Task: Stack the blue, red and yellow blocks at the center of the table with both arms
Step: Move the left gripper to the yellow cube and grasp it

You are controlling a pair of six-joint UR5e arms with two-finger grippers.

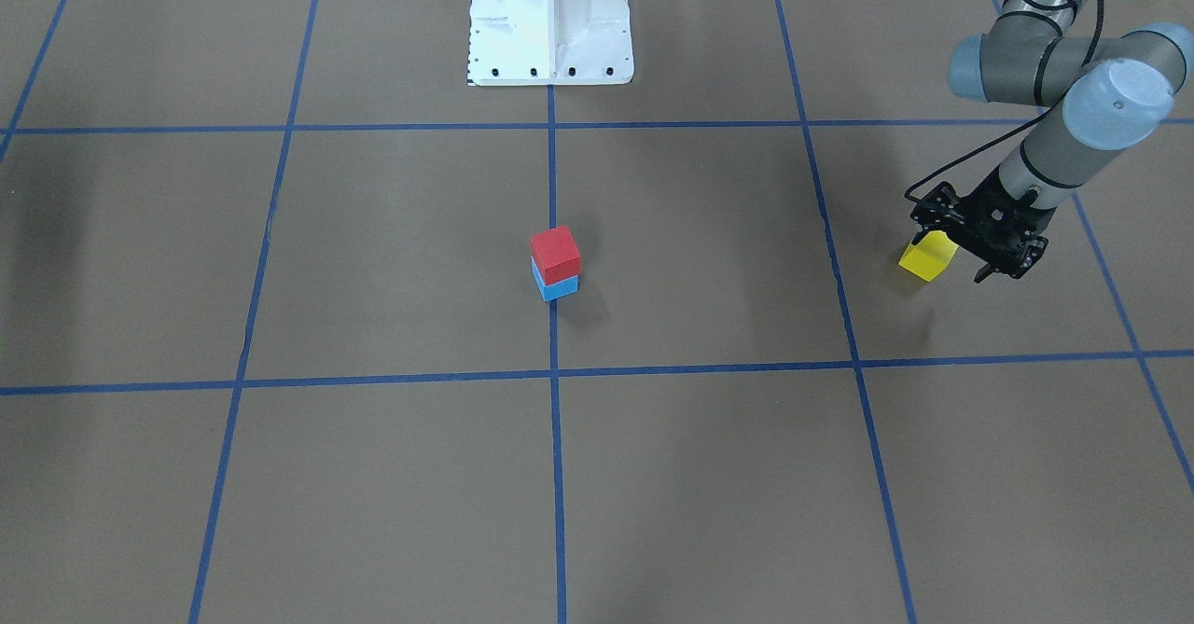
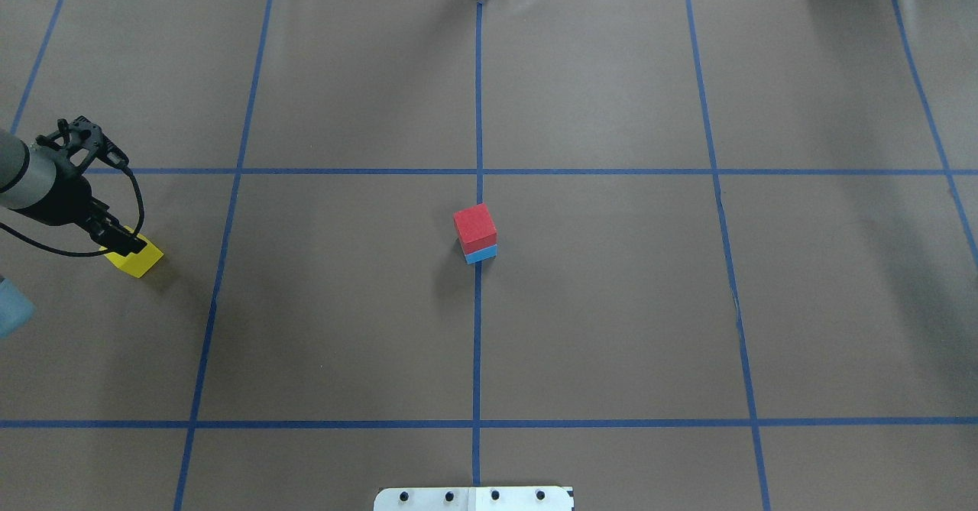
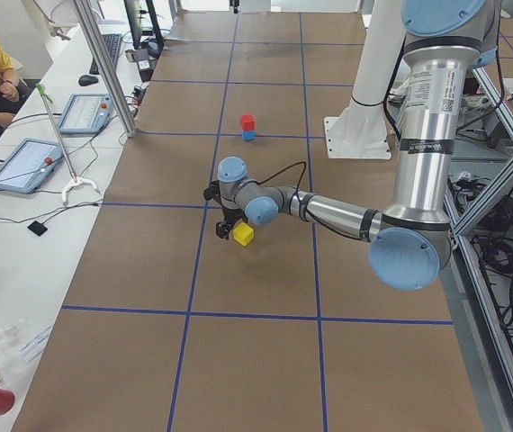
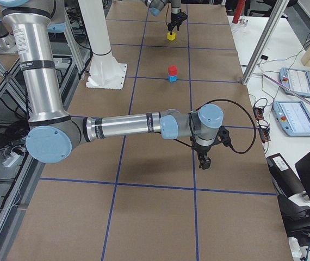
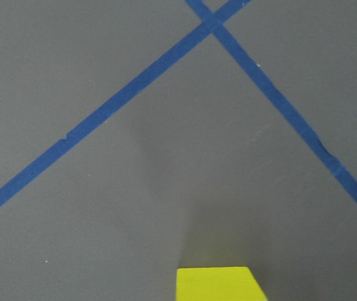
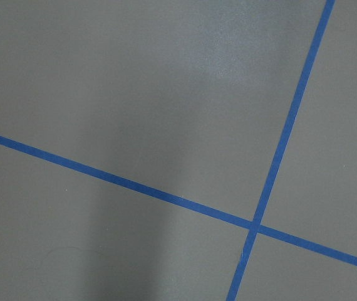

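Confirm that the left claw [image 1: 953, 249], poised at the yellow block [image 1: 927, 258] well out on the counter [image 1: 709, 475] (its jaws are still open; the grip of the right claw [image 4: 204, 162] cannot be told), holds squarely before seating it flush on the red block [image 1: 555, 251] capping the blue block [image 1: 560, 286] at centre.

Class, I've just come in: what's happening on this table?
The red block sits on the blue block at the centre of the table. The left gripper is at the yellow block, far to the robot's left; it is open, not yet gripping it. The right gripper hangs over the table, away from the blocks.
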